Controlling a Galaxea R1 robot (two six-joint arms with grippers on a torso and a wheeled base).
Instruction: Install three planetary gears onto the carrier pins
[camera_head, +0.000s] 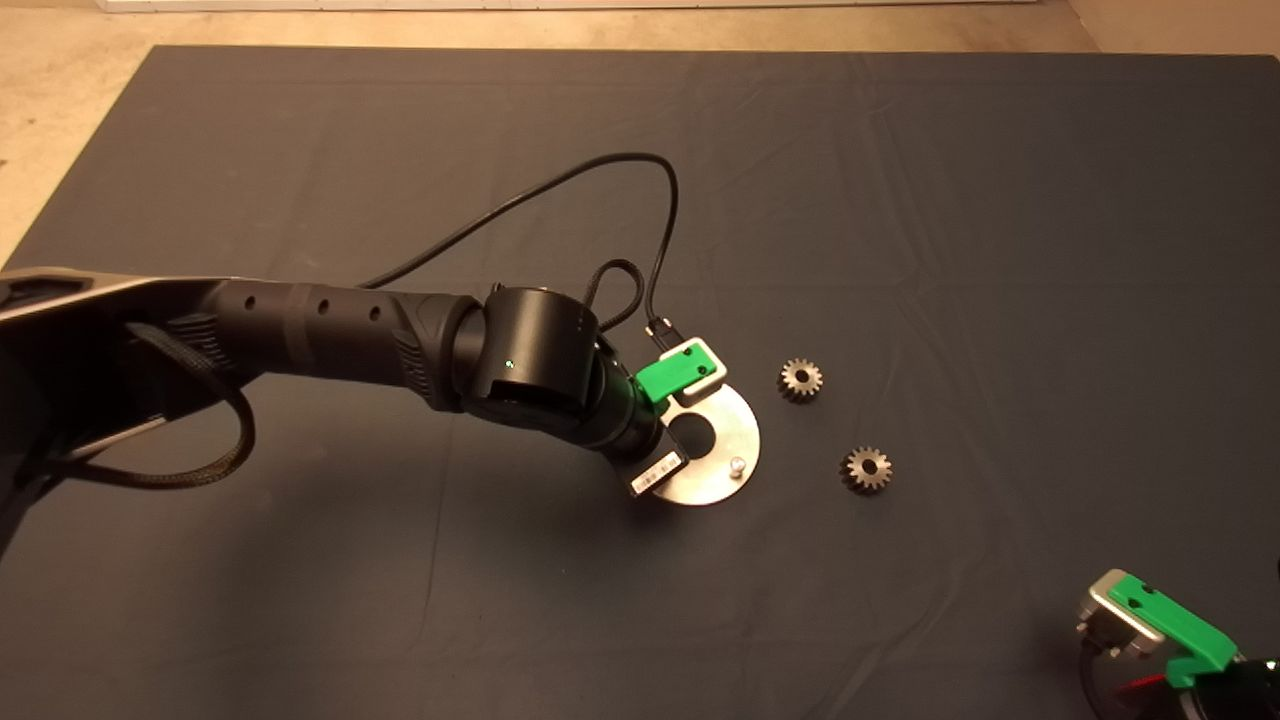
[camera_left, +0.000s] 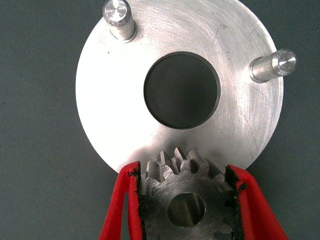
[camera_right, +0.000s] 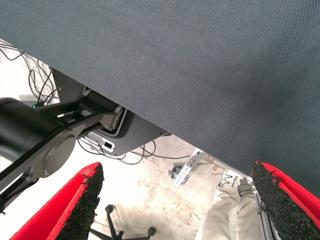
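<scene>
Our left gripper (camera_left: 187, 200) is clamped on a planetary gear (camera_left: 186, 197) at the carrier disc's (camera_left: 115, 115) edge, two carrier pins (camera_left: 119, 20) bare beyond. Two more gears (camera_head: 801, 379) lie on the mat (camera_head: 1000, 250) beside the disc. Our right gripper (camera_right: 175, 200) waits, fingers spread wide, holding nothing.

Left arm (camera_head: 330, 330): black, tubular, ribbed collar, small round holes, green indicator light on rounded wrist housing; looped black cable (camera_head: 640, 200) at 12 o'clock; braided black hose. Left pincer (camera_left: 187, 200): green block, white plate, barcode label, red fingers (camera_left: 117, 205), frayed black pads. Right pincer (camera_head: 1165, 625): green, silver bracket.
</scene>
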